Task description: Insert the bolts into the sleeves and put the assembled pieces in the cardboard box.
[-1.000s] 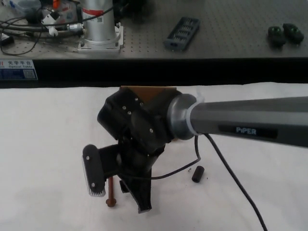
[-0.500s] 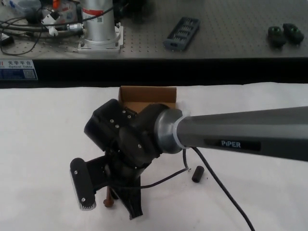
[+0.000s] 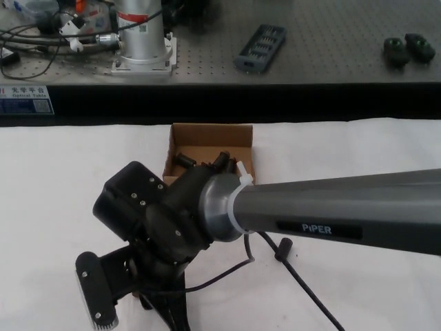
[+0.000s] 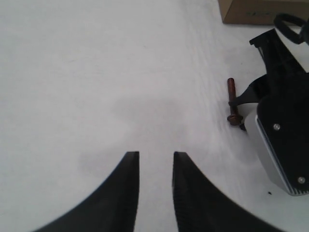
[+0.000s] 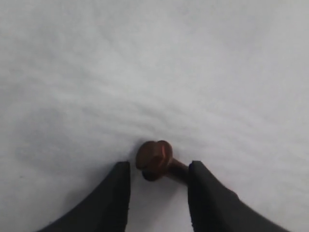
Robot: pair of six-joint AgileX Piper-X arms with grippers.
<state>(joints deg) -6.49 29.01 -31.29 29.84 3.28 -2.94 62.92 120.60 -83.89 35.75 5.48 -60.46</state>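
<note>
From the high view, a worktop (image 3: pixel 55 207) draped in white cloth carries a small open brown cardboard box (image 3: pixel 209 138) at the middle of its far edge, with several dark pieces (image 3: pixel 182 163) lying inside. A grey tubular arm comes in from the right edge, and its black right gripper (image 3: pixel 134 310) hangs low at the near edge with fingers spread apart. A short black cylindrical sleeve (image 3: pixel 282 248) lies on the cloth between the box and the near edge, just beside the arm's black cable (image 3: pixel 310 286). Behind the worktop stands a grey perforated metal table (image 3: pixel 324 65) bearing a silver post on a square base (image 3: pixel 141 41), a tangle of cables (image 3: pixel 34 31), a black ribbed tray (image 3: pixel 260 47) and two dark rounded parts (image 3: pixel 410 48). In the left wrist view, the left gripper (image 4: pixel 155 155) hovers over bare cloth, its dark fingers a narrow gap apart with nothing between them. Farther off a copper-brown flanged bolt (image 4: pixel 232 99) lies flat just beside the right gripper (image 4: pixel 277 121), with a corner of the box (image 4: pixel 260 10) beyond. In the right wrist view, the right gripper (image 5: pixel 159 165) straddles the bolt (image 5: pixel 153 158), a finger on each side of its head, not closed on it.
</note>
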